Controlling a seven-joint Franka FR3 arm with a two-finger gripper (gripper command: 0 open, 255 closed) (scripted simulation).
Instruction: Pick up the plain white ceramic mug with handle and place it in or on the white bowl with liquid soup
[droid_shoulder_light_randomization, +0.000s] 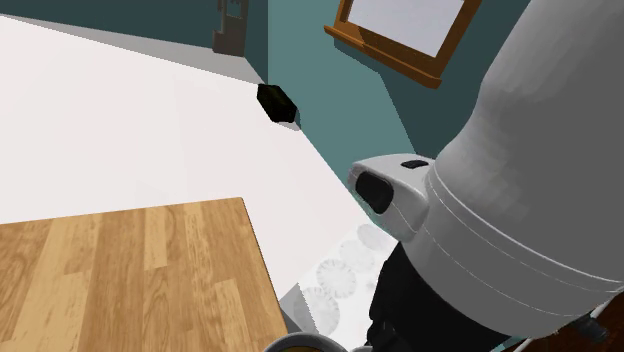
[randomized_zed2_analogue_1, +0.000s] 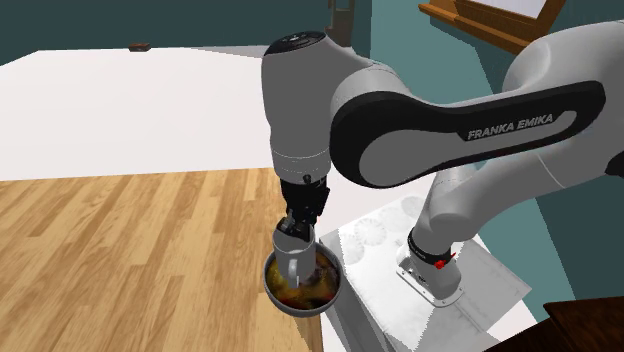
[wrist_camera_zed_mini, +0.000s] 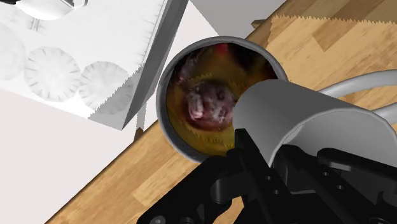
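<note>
Claw (randomized_zed2_analogue_1: 298, 228) clamped on wall of grey-white mug (randomized_zed2_analogue_1: 291, 258). Mug upright, directly below claw, within rim of soup bowl (randomized_zed2_analogue_1: 300, 305) near edge of wooden surface (randomized_zed2_analogue_1: 120, 250). Likely next: release, retract straight up.

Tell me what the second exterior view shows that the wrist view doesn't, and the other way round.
The second exterior view adds the whole white arm with its lettering, its base, and a wood-framed picture on the teal wall. The wrist view adds a look straight down into the soup. Both share the mug clasped in the jaws over the bowl, the wooden surface and the white patterned stand top.
</note>
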